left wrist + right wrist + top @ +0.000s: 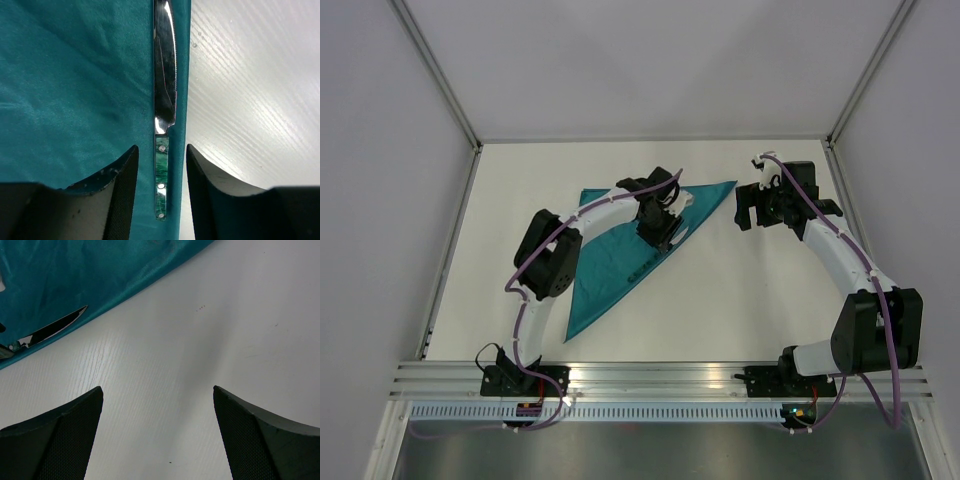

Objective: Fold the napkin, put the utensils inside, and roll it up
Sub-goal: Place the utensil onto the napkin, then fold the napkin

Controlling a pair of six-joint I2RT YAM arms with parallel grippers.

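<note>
We see the plain teal square cloth napkin (610, 265) lying folded into a triangle on the white table (740, 300), its long edge running from the near left up to a point at the far right. The left gripper (663, 232) hangs directly over that long edge. From its wrist camera, a knife with a shiny steel blade and a green marbled handle (164, 115) lies on the cloth, right along the edge. The left fingers (125, 175) stand apart on either side of the handle, with a gap at each side. The right gripper (752, 208) is spread wide over bare table, just beside the napkin's far corner, holding nothing. The cloth looks smooth and softly creased.
</note>
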